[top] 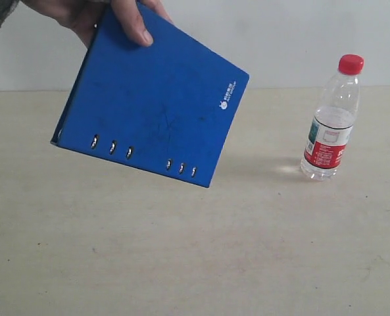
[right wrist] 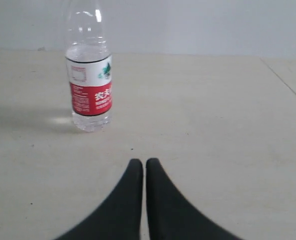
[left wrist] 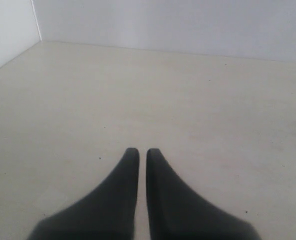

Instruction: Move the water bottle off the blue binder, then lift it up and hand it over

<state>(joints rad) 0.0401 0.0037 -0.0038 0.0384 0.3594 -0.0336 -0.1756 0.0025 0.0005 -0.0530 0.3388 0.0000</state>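
The blue binder (top: 152, 99) hangs tilted in the air at the upper left of the exterior view, held by a person's hand (top: 109, 16) at its top edge. The water bottle (top: 331, 118), clear with a red cap and a red and white label, stands upright on the table at the right. In the right wrist view the water bottle (right wrist: 89, 75) stands some way ahead of my right gripper (right wrist: 144, 162), which is shut and empty. My left gripper (left wrist: 143, 151) is shut and empty over bare table. Neither gripper shows in the exterior view.
The beige table (top: 181, 250) runs up to a pale wall at the back. A wall corner (left wrist: 37, 22) shows in the left wrist view. A table seam (right wrist: 285, 82) runs off to one side in the right wrist view.
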